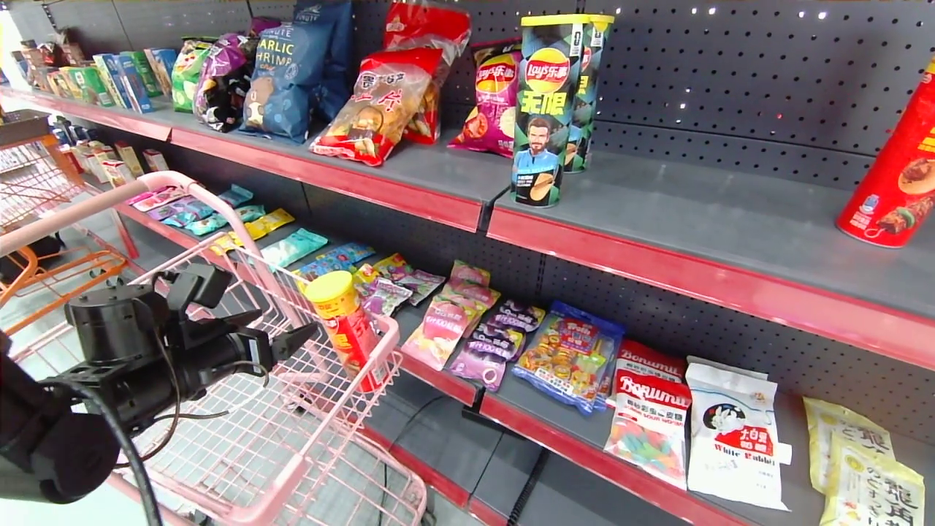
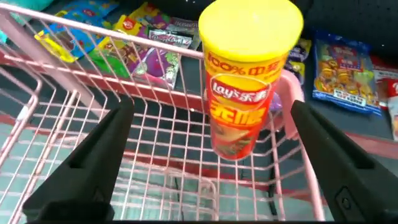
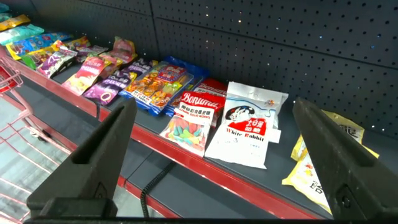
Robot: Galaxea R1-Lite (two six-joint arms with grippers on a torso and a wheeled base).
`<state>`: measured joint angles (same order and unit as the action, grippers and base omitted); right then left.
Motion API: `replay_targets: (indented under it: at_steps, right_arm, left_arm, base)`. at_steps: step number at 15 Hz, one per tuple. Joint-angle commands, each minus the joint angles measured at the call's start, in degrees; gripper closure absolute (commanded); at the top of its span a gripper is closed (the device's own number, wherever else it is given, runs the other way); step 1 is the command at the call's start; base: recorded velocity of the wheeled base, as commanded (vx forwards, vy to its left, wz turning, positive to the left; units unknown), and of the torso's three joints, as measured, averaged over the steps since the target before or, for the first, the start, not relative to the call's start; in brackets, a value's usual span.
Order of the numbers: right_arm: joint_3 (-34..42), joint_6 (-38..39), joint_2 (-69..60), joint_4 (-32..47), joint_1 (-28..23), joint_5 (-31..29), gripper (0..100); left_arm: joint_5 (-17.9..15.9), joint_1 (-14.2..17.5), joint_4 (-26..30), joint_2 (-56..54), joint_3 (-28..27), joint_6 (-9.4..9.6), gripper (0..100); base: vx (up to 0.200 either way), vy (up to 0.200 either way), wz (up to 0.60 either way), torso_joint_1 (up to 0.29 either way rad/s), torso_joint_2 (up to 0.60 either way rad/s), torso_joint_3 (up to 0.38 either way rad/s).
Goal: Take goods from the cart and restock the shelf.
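The chip can [image 1: 349, 329] stands upright in the far right corner of the pink cart [image 1: 342, 409]. It is probably a light, stiff, smooth tube, best gripped gently round its middle. The left claw [image 1: 292, 337] gapes wide and empty, just short of it. The right claw [image 3: 211, 109], equally wide and empty, hangs over the lower shelf [image 3: 146, 149].

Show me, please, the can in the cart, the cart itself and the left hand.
Can [image 1: 349, 332]: head view, on its red body.
Cart [image 1: 88, 207]: head view, on its pink top bar.
Left hand [image 2: 211, 112]: left wrist view, midway between its fingertips.
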<state>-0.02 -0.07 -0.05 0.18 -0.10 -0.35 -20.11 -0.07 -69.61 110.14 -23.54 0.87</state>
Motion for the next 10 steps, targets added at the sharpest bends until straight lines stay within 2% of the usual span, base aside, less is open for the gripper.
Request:
replay_targets:
  at_steps: [1, 5, 10]
  right_arm:
    - [-0.06, -0.1, 0.05, -0.01, 0.01, 0.0, 0]
    - [0.02, -0.19, 0.05, -0.01, 0.01, 0.09, 0]
    - [0.02, -0.19, 0.05, -0.01, 0.01, 0.09, 0]
  left_arm:
    - [-0.01, -1.51, -2.99, 7.37, -2.12, -0.07, 0]
    - [-0.36, -4.32, -2.9, 9.65, -7.4, -0.07, 0]
    - [-0.28, -5.02, -2.99, 12.64, -9.86, -0.07, 0]
  base:
    - [0.0, 0.0, 0.0, 0.0, 0.0, 0.0]
    - [0.0, 0.0, 0.0, 0.0, 0.0, 0.0]
    - [0.0, 0.0, 0.0, 0.0, 0.0, 0.0]
